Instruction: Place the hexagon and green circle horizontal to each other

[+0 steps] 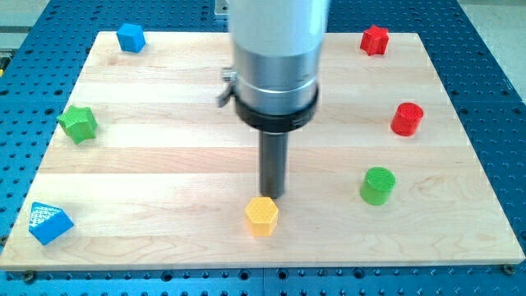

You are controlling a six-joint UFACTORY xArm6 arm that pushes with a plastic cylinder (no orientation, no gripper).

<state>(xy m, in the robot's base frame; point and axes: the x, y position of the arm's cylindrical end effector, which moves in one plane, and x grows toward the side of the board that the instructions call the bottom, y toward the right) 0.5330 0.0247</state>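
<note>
The yellow hexagon (261, 216) lies near the view's bottom centre of the wooden board (164, 164). The green circle, a short cylinder (377, 185), stands to its right and a little higher in the view. My tip (272, 194) is just above the hexagon's upper right edge, touching it or very close to it. The rod hangs from the big grey arm body at the view's top centre.
A red cylinder (407, 119) stands above the green circle. A red star-like block (374, 39) is at the top right. A blue block (131, 38) is at the top left, a green star (79, 124) at the left, a blue triangle-like block (48, 223) at the bottom left.
</note>
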